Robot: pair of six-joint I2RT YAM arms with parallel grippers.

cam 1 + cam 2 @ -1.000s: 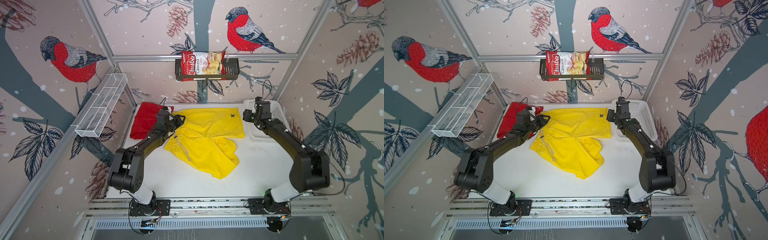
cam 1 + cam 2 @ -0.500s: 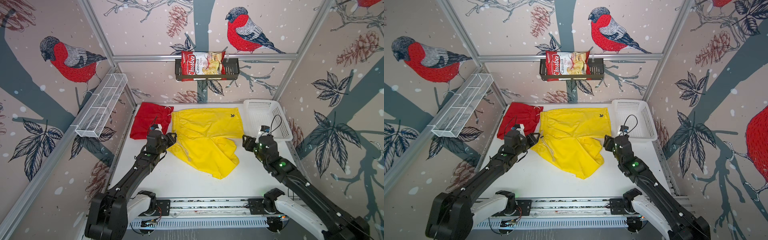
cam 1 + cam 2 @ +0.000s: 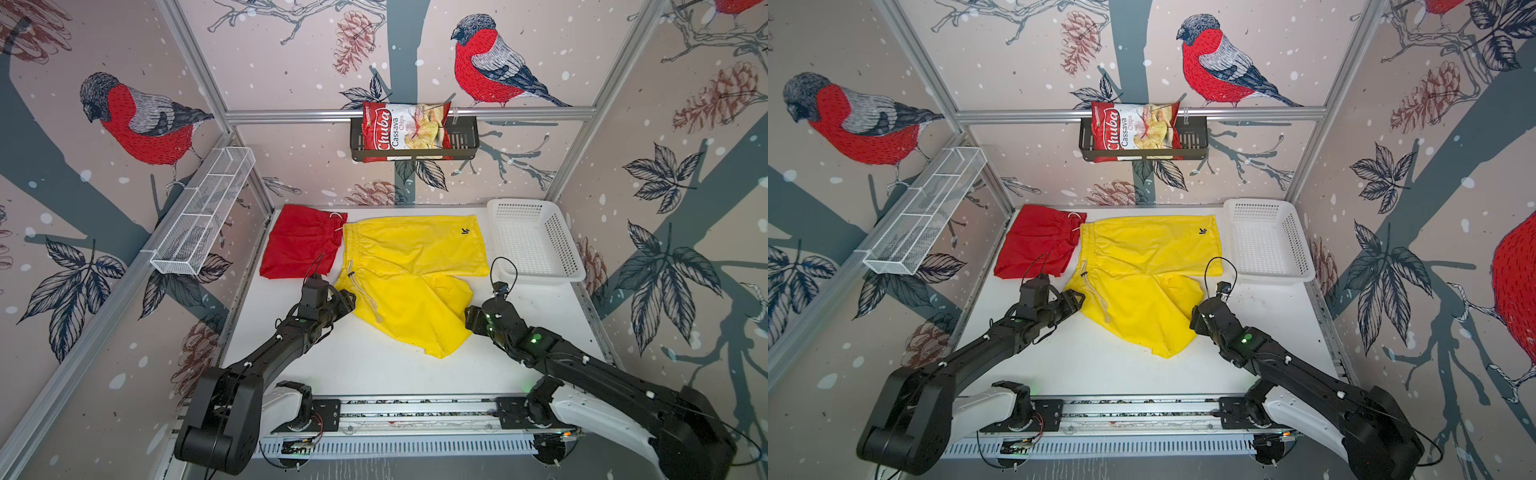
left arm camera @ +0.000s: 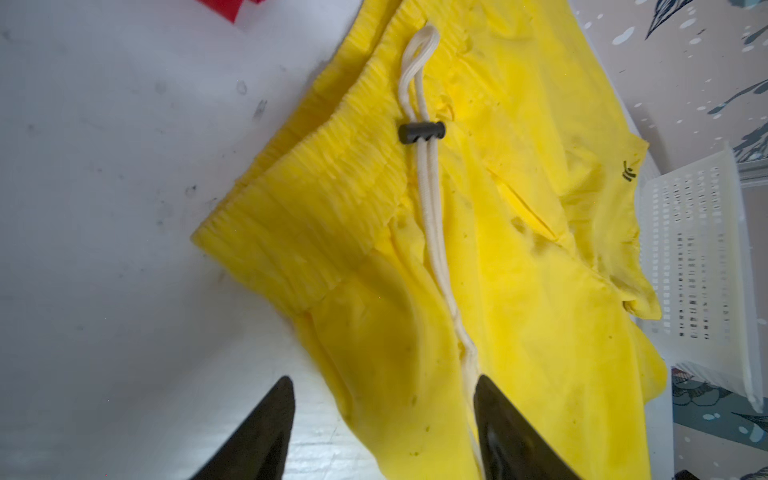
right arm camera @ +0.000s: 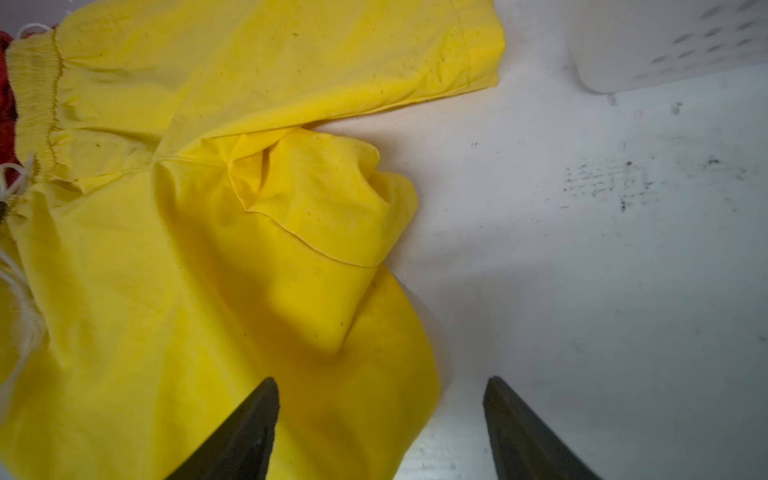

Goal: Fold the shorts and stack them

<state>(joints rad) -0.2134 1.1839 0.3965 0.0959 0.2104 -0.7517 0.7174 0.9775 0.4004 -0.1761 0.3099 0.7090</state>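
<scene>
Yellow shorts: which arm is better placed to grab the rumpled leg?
Probably right: the right gripper is open over the leg edge of the yellow shorts; the left gripper is at the waistband.

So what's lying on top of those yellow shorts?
A white drawstring with a black toggle lies across the yellow shorts, and one leg is folded back on itself. Whatever is beneath the fabric is covered.

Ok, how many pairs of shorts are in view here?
2. The red shorts lie at the far left corner of the table. The yellow shorts lie rumpled beside them at mid-table, waistband against the red pair. A third could hide underneath, but nothing shows.
</scene>
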